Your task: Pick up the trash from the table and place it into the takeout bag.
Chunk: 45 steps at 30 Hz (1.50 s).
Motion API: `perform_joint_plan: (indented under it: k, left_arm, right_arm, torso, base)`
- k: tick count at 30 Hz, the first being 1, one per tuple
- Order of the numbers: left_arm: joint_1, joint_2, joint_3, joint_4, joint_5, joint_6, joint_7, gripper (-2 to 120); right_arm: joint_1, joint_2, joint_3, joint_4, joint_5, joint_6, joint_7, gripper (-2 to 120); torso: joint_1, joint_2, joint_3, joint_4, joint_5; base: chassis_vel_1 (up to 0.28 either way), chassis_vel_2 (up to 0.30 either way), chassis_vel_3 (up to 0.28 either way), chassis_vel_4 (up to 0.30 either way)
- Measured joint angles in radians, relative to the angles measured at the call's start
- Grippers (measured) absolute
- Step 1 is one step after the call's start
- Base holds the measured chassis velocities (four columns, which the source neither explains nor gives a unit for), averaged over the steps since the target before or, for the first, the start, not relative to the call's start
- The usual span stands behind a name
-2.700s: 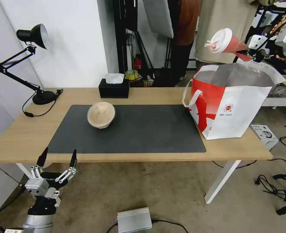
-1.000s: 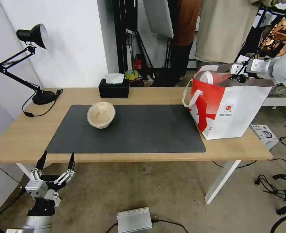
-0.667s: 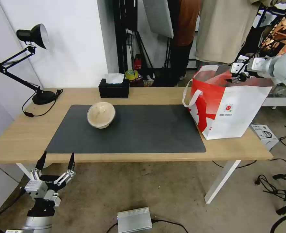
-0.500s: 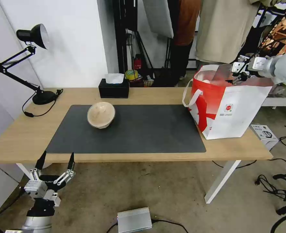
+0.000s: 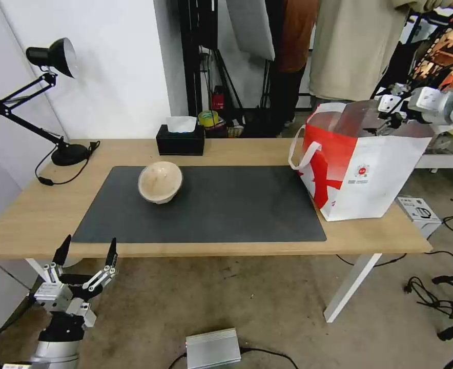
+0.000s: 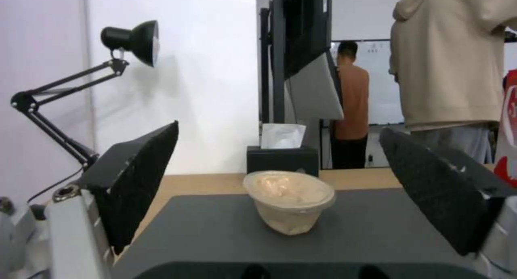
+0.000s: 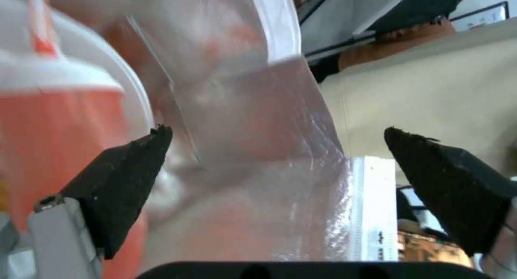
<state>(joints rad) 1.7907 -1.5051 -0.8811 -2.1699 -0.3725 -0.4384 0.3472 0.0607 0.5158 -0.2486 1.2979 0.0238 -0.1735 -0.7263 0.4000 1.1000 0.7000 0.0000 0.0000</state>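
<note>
Two pieces of trash show inside the bag (image 5: 362, 174): a round white bowl or lid, and in front of it the red cup (image 7: 48, 149), which, seen through my right wrist camera, lies close against the silver foil lining with its white lid (image 7: 59, 73) and a bit of striped straw (image 7: 40, 28) at the edge of the picture, and most of the cup's body is cut off there. From my head camera the bag's inside is hard to read; I see foil and shadow past the red-and-white wall, and I cannot make out the cup or any bowl in it. The bag stands upright on the right end of the table (image 5: 226, 148), just off the edge of the grey mat (image 5: 206, 205), with one white handle (image 5: 301, 151) hanging over its left side. My right gripper (image 5: 395, 110) hovers at the bag's far upper rim, its fingers spread wide with nothing between them; both black fingertips frame foil in the wrist picture. The tan bowl (image 5: 160, 182) sits on the mat toward its left end, apart from the bag, and I cannot tell what is in it beyond a pale lumpy surface. Behind it, the black tissue box (image 5: 180, 139) stands near the table's back edge. My left gripper (image 5: 85, 253) waits low in front of the table's near left edge, fingers apart and empty, facing the bowl.
</note>
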Motion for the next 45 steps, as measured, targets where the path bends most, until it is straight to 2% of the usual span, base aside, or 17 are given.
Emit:
perform_joint_plan:
  k: [3,5,8,9,11,13,14,17,24,28,30,32,38,45]
  left_arm:
    - [0.001,0.005,0.001,-0.008,0.001,0.003,-0.001,100]
    - [0.001,0.005,0.002,-0.009,0.001,0.004,-0.001,100]
    - [0.001,0.005,0.009,-0.015,0.005,0.01,-0.002,100]
    - [0.001,0.005,0.009,-0.015,0.005,0.01,-0.002,100]
    - [0.002,0.006,0.014,-0.019,0.009,0.011,-0.002,100]
    - [0.002,0.007,0.016,-0.024,0.011,0.011,0.002,100]
    - [0.002,0.007,0.016,-0.024,0.011,0.011,0.002,100]
    - [0.003,0.006,0.019,-0.031,0.012,0.011,0.006,100]
    - [0.003,0.006,0.024,-0.032,0.012,0.011,0.007,100]
    - [-0.001,0.005,0.033,-0.029,0.012,0.009,0.006,100]
    - [-0.001,0.005,0.034,-0.029,0.012,0.009,0.006,100]
    - [-0.008,0.004,0.038,-0.029,0.012,0.007,0.006,100]
    - [-0.032,0.001,0.046,-0.039,0.013,0.001,0.005,100]
    - [-0.04,0.003,0.048,-0.05,0.016,0.001,0.004,100]
  right_arm:
    - [-0.102,-0.048,0.061,0.119,0.173,-0.043,0.09,100]
    - [-0.137,-0.057,0.082,0.152,0.227,-0.052,0.132,100]
    - [-0.275,-0.08,0.152,0.275,0.443,-0.064,0.349,100]
    - [-0.275,-0.08,0.152,0.275,0.443,-0.064,0.349,100]
    - [-0.357,-0.083,0.184,0.348,0.557,-0.06,0.495,100]
    - [-0.407,-0.079,0.206,0.4,0.615,-0.044,0.599,100]
    - [-0.407,-0.079,0.206,0.4,0.615,-0.044,0.599,100]
    - [-0.466,-0.067,0.233,0.47,0.664,-0.003,0.731,100]
    - [-0.583,-0.02,0.297,0.567,0.673,0.07,0.867,100]
    - [-0.736,0.05,0.365,0.608,0.643,0.161,0.964,100]
    - [-0.745,0.054,0.369,0.609,0.641,0.164,0.967,100]
    - [-0.856,0.108,0.428,0.62,0.592,0.223,0.993,100]
    - [-1.0,0.192,0.506,0.642,0.492,0.311,1.002,100]
    - [-1.087,0.262,0.532,0.677,0.397,0.33,1.011,100]
  torso:
    - [0.0,0.0,0.0,0.0,-0.0003]
    - [0.0,0.0,0.0,0.0,-0.0003]
    - [0.0,0.0,0.0,-0.0001,0.0]
    - [0.0,0.0,0.0,-0.0001,0.0]
    - [0.0,0.0,0.0,-0.0001,0.0]
    - [0.0,0.0,0.0,0.0002,-0.0001]
    - [0.0,0.0,0.0,0.0002,-0.0001]
    - [0.0,0.0,0.0,-0.0001,-0.0001]
    - [0.0,0.0,0.0,0.0002,-0.0004]
    - [0.0,0.0,0.0,0.0002,-0.0001]
    - [0.0,0.0,0.0,0.0002,-0.0001]
    - [0.0,0.0,0.0,0.0,0.0]
    - [0.0,0.0,0.0,0.0,-0.0002]
    - [0.0,0.0,0.0,0.0,-0.0002]
  base:
    - [0.0,0.0,0.0,0.0]
    - [0.0,0.0,0.0,0.0]
    - [0.0,0.0,0.0,0.0]
    - [0.0,0.0,0.0,0.0]
    - [0.0,0.0,0.0,0.0]
    - [0.0,0.0,0.0,0.0]
    - [0.0,0.0,0.0,0.0]
    - [0.0,0.0,0.0,0.0]
    - [0.0,0.0,0.0,0.0]
    - [0.0,0.0,0.0,0.0]
    - [0.0,0.0,0.0,0.0]
    - [0.0,0.0,0.0,0.0]
    - [0.0,0.0,0.0,0.0]
    - [0.0,0.0,0.0,0.0]
